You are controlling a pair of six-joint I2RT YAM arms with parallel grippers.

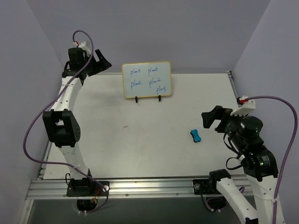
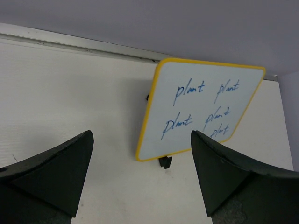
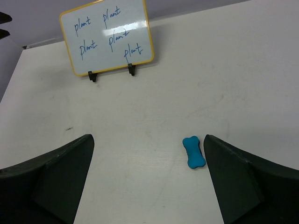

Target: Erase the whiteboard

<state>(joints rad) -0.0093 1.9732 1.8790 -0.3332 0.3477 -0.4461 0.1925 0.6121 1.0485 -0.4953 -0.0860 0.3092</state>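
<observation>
The whiteboard (image 1: 146, 80), white with a tan-yellow frame and blue handwriting, stands upright on a black wire easel at the back middle of the table. It also shows in the left wrist view (image 2: 202, 108) and in the right wrist view (image 3: 107, 36). My left gripper (image 1: 99, 65) hovers just left of the board, open and empty (image 2: 142, 179). A small blue bone-shaped eraser (image 1: 195, 135) lies on the table to the right; in the right wrist view the eraser (image 3: 193, 151) sits close to the right finger. My right gripper (image 1: 211, 119) is open and empty, a little right of the eraser (image 3: 148, 179).
The black easel feet (image 1: 147, 98) stick out under the board's lower edge. A small dark mark (image 1: 125, 126) lies on the white table. Purple-grey walls close in the back and both sides. A metal rail (image 1: 140, 185) runs along the near edge.
</observation>
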